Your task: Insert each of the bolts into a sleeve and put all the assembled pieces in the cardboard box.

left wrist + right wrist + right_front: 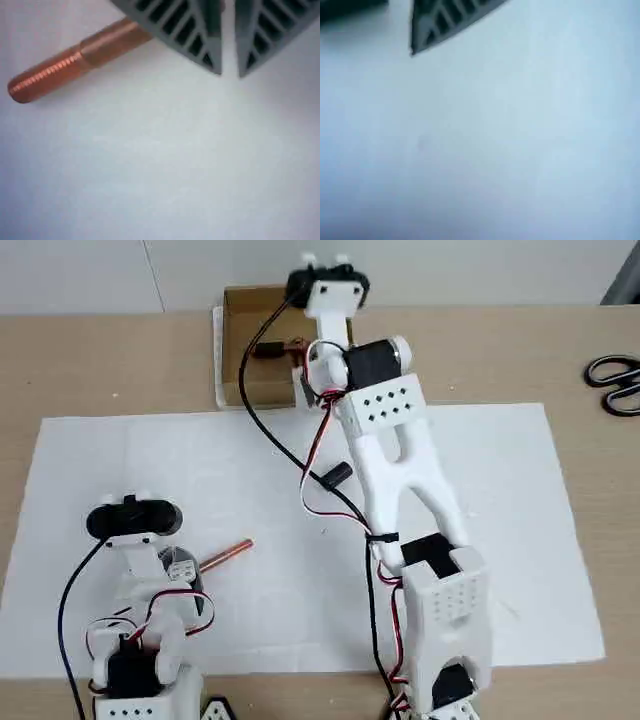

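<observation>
Bare bolt (75,57) lay on the paper (480,490), far from its box.
The left gripper (229,72), jaws nearly pressed together, sat over one end; a nudge might roll it. The left wrist view gave thread and shank edge; the high view gave the cardboard box (232,330) beside the right gripper (303,375), whose jaw state I cannot tell.

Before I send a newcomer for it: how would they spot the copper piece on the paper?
Find the white paper sheet on the wooden table, then the left gripper over it. By it lies the copper piece: a slim rod, threaded at one end, smooth and thicker at the other, the sheet's sole copper-coloured thing.
</observation>
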Robot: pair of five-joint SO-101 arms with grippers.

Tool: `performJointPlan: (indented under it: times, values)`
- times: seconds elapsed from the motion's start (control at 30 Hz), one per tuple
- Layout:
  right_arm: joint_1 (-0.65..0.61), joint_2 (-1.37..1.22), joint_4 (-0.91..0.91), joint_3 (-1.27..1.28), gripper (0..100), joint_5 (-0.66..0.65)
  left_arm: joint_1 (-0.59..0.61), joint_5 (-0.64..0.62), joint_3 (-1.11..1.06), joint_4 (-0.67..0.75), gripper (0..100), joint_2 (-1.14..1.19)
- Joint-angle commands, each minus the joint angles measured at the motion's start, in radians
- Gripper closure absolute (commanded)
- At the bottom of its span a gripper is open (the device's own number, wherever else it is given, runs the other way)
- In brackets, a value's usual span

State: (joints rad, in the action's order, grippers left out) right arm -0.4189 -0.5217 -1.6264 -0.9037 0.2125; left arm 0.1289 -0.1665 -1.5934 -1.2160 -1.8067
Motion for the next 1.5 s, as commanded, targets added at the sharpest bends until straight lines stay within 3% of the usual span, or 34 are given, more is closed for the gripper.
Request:
performJointPlan:
  times: [0.0, 0.17, 0.4, 0.87, 1.17, 1.47]
  values:
    - [0.019, 0.070, -0.053, -0.051, 77.9, 0.041, 0.005, -0.023, 0.002, 0.025, 99, -0.006]
    - [0.012, 0.108, -0.056, -0.040, 77.9, 0.066, 0.005, -0.069, 0.005, 0.048, 99, -0.006]
    - [0.002, 0.205, -0.051, 0.190, 77.9, 0.342, 0.005, -0.092, 0.005, 0.052, 99, -0.006]
    - [0.008, 0.282, -0.048, 0.416, 77.9, 0.618, 0.005, -0.092, 0.005, 0.052, 99, -0.006]
    - [0.005, 0.188, -0.047, 0.417, 77.9, 0.640, 0.005, -0.092, 0.004, 0.052, 99, -0.006]
    - [0.001, 0.005, -0.021, 0.413, 77.9, 0.761, 0.005, -0.092, 0.004, 0.052, 99, -0.006]
